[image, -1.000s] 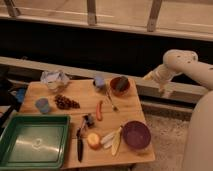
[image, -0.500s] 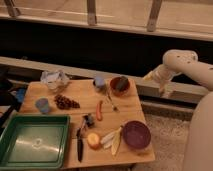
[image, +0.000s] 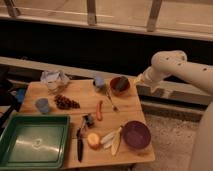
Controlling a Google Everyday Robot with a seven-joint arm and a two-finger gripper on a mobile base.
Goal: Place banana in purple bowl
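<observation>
Well, gripper [image: 139,80] off table's [image: 82,92] 2 o'clock edge, grip state: partly open. Banana [image: 114,140] lies btw orange fruit [image: 93,140] & purple bowl [image: 136,134]; grasp may shove them.

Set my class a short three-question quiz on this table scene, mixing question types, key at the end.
1. True or false: the pale yellow-cream banana lies inside the round dark purple bowl.
2. Which thing lies right beside the banana, opposite that bowl? A round orange fruit; B blue cup; C green tray.
3. Where is the robot's gripper?
Key: 1 false, it lies on the wooden table beside the bowl. 2 A. 3 By the table's far right edge as the camera sees it, next to the small reddish-brown bowl, away from the banana.
</observation>
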